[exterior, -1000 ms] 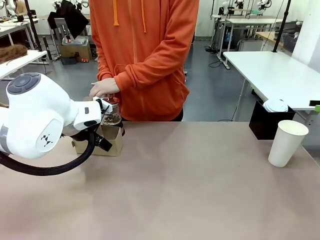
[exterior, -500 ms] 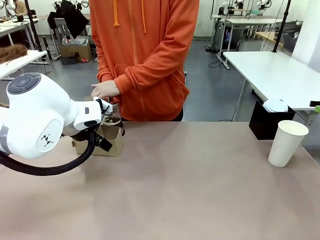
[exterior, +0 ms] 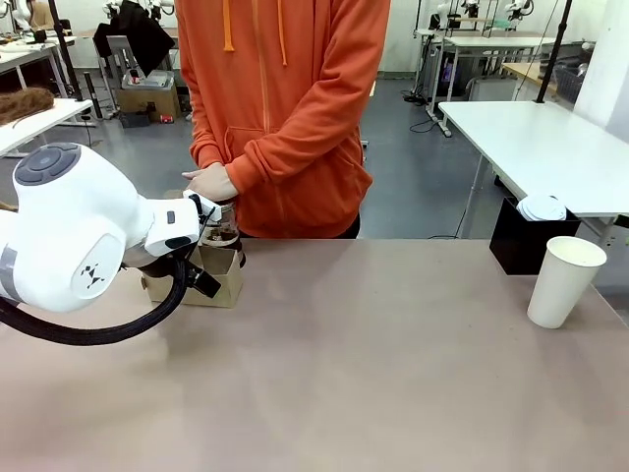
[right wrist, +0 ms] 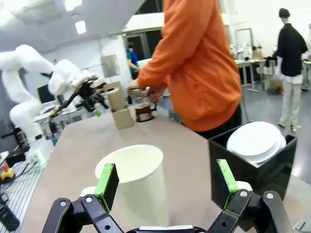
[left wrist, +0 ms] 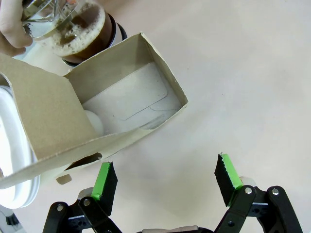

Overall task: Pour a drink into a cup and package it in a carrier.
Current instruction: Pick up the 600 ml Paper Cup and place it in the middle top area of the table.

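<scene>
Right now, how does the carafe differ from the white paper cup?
The carafe is clear glass showing dark, foamy drink; the cup is opaque white paper. The carafe is behind the carrier at the robot's left, the person's hand on it; the cup stands free at the right, untouched, in front of the open right gripper. Both look upright.

**Carrier at left, cup at far right**

In the front view the carrier (exterior: pixel 218 278) sits on the desk (exterior: pixel 373 364) at the frame's left, partly behind the left arm (exterior: pixel 74 231). The carafe (exterior: pixel 224 221) holding the drink (exterior: pixel 222 237) stands just behind it, below the person's hand (exterior: pixel 209 182). The cup (exterior: pixel 563 280) stands at the right edge, with a box of lids (exterior: pixel 521 241) behind it. In the left wrist view the carrier lies upper left, above the left jaws.
</scene>
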